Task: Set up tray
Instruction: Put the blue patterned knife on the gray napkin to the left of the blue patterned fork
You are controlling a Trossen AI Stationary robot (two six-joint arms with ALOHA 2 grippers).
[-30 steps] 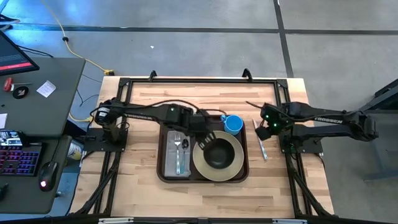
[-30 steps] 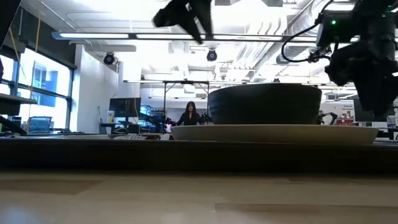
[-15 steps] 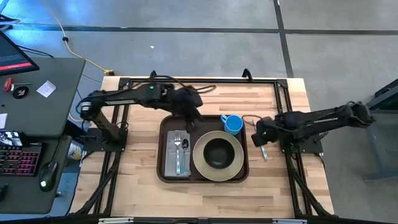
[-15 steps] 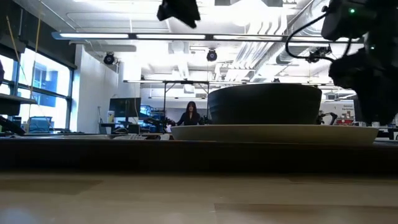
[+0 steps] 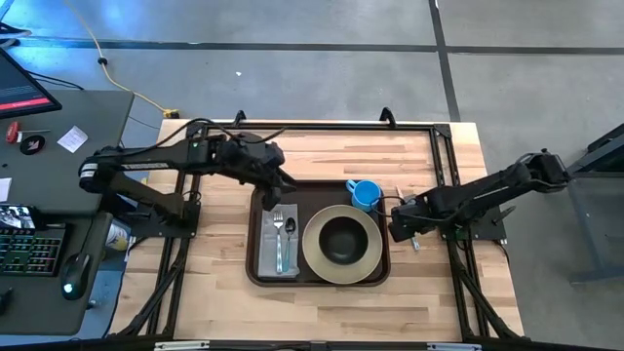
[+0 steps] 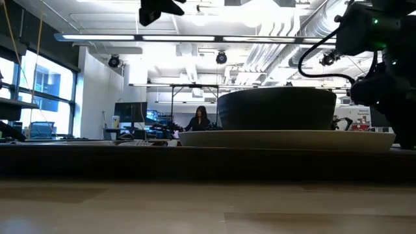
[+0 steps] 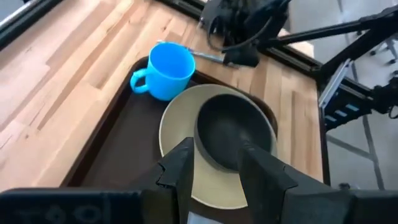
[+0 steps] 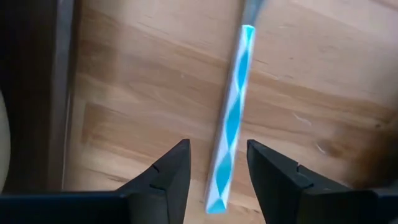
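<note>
The dark brown tray (image 5: 255,263) lies mid-table and carries a grey napkin (image 5: 278,244) with a fork and a spoon, a beige plate (image 5: 312,255) with a dark bowl (image 5: 341,240) on it, and a blue cup (image 5: 365,194) in its far right corner. A knife with a blue-and-white patterned handle (image 8: 231,112) lies flat on the wood to the right of the tray. My right gripper (image 8: 216,168) points down over it, open, one finger on either side of the knife's end and clear of it. My left gripper (image 7: 214,163) hangs open and empty above the tray's far left corner (image 5: 261,190).
A black frame (image 5: 312,127) runs along the table's far edge and its sides. The tray's right rim (image 8: 62,93) lies close beside the knife. Bare wood (image 5: 322,156) stretches behind the tray. Left of the table stands a desk with a keyboard (image 5: 24,249).
My left gripper has drawn back from above the plate toward the table's far left and risen. My right gripper has come down and toward the near edge, over the knife beside the tray. Nothing on the tray has moved.
</note>
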